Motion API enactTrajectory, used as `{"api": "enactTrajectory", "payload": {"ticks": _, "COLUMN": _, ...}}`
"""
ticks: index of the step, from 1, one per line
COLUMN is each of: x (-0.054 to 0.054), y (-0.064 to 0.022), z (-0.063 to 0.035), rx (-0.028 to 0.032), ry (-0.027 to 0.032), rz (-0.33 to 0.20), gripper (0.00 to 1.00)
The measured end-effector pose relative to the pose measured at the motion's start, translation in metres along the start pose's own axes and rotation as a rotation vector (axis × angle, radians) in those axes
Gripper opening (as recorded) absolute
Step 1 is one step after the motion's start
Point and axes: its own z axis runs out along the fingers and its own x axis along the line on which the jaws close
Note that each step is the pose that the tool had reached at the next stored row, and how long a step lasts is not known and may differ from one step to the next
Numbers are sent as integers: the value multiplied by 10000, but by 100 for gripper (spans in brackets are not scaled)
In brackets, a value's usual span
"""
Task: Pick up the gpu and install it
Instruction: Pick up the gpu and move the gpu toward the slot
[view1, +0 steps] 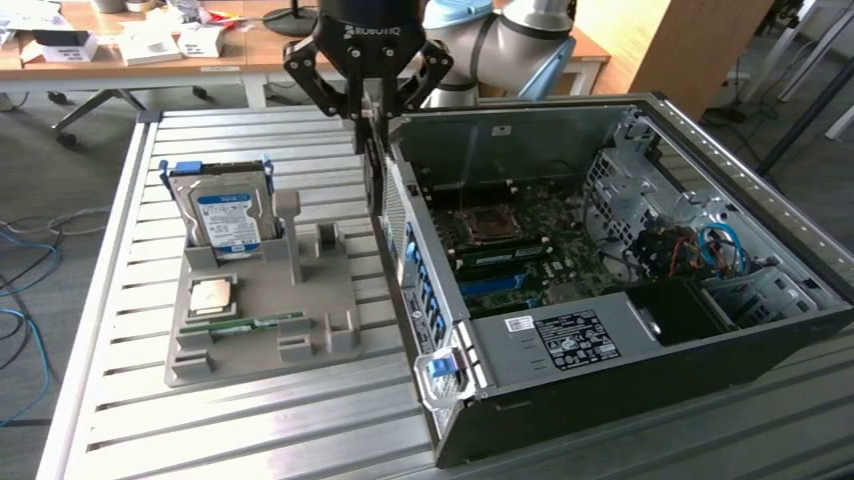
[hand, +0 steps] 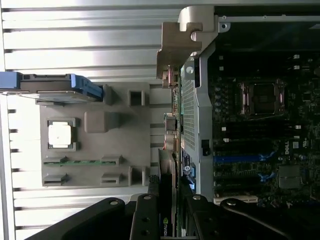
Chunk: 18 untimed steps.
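- Jaws clenched on the gpu (view1: 388, 195), pinching its upper edge; the card hangs on edge.
- The gpu is just beside the open pc case (view1: 534, 130), at the wall facing the grey fixture tray (view1: 320, 300), above the counter (view1: 200, 420). It is not in a motherboard (view1: 534, 250) slot yet.
- Handling, my read: light, stiff, thin board with brittle parts and edge contacts.
- Best hold: bare board edge, across the thickness, clear of the contacts. The bracket end looks toughest. It's a narrow pinch, so the card could twist if knocked on the case.

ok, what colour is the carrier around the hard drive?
Blue. The hard drive carrier shows best in the exterior view.
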Motion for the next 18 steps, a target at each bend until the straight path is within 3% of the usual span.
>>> {"api": "enactTrajectory", "payload": {"ticks": 18, "x": -592, "y": 36, "z": 15, "rx": 0, "ry": 0, "rz": 1, "gripper": 26}}
